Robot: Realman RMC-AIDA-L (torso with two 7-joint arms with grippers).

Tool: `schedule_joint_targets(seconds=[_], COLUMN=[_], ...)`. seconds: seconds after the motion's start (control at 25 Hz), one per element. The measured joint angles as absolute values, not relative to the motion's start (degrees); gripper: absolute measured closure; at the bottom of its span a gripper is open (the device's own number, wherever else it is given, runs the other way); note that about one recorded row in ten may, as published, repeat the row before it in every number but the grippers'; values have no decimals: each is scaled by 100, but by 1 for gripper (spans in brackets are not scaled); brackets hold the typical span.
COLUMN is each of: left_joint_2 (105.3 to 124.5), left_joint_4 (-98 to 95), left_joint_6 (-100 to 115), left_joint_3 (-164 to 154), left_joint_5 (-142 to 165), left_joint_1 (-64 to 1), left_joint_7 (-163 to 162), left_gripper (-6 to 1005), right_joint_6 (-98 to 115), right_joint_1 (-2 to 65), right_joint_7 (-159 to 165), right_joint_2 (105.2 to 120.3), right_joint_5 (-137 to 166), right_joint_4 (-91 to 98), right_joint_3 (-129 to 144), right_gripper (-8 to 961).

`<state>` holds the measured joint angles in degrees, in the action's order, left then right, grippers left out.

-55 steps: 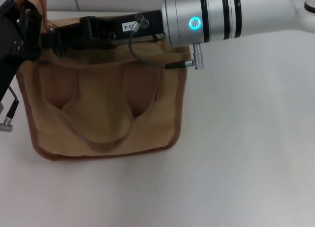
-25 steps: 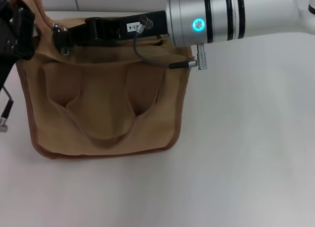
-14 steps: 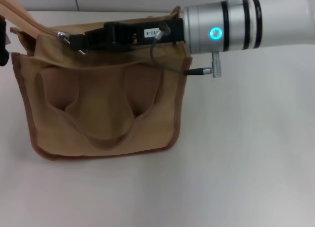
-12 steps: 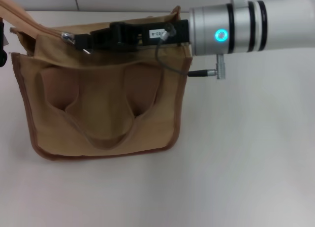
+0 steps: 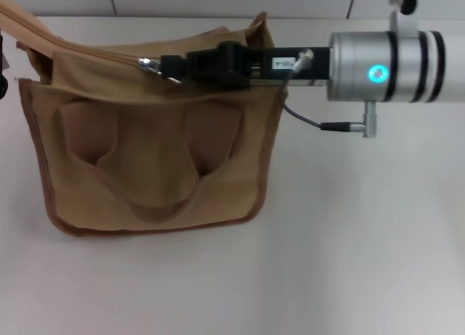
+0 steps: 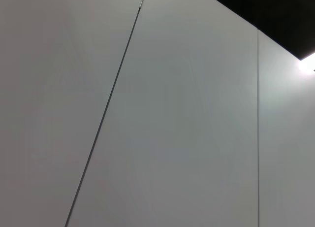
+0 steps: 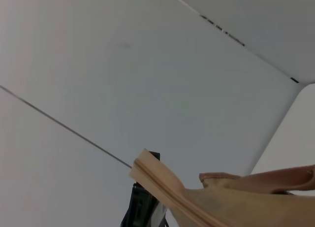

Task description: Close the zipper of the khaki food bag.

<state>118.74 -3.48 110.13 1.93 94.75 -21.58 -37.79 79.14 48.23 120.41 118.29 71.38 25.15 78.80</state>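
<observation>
The right gripper [image 5: 168,65] reaches in from the right across the top of the bag [image 5: 152,157], its black fingers clenched on the silver pull tab of the zipper [image 5: 149,62]. The tips sit roughly midway along the top panel, with the tab poking out just past them toward the robot's left. Behind the fingers the black gripper body lies along the top edge of the bag, and the silver wrist with its lit blue ring hangs over the white table [image 5: 349,240] just beyond the bag's right corner. A thin grey cable [image 5: 301,117] loops from the wrist down beside that corner.

Nearest the camera, the bag rests on the table with its front face up toward the view: tan canvas, darker brown piping around the edges, and a looped handle [image 5: 156,204] lying flat against the front. The zipper line runs along the top panel from the slider out to the far left end, where a tan strap rises off the frame's upper left corner.

The left gripper [image 5: 3,66] shows only as a dark sliver at the left edge beside the bag's end; whether it is open or closed cannot be told. The left wrist view shows only plain wall panels.
</observation>
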Motion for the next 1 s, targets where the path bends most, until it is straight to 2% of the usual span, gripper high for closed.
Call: schedule_joint_targets(seconds=[0.56, 0.72, 1.0], left_joint_2=[11865, 11865, 11872], left_joint_4=[-361, -360, -336], left_joint_6=[10872, 10849, 10730], left_joint_3=[210, 213, 201], left_joint_5=[9474, 9474, 9478], left_joint_1=[-2203, -2238, -2249], left_joint_7=[-3794, -3786, -3784], left_gripper=[923, 923, 921], right_joint_6=[8466, 8670, 9470], right_joint_1=[3725, 3576, 3268], right_joint_7=[11749, 11501, 9876], right_joint_2=[11472, 11458, 11624], right_joint_5=[7146, 7146, 7113], right_joint_4=[2509, 2516, 2522], right_joint_3=[6906, 6632, 6090], right_gripper=[948, 950, 910])
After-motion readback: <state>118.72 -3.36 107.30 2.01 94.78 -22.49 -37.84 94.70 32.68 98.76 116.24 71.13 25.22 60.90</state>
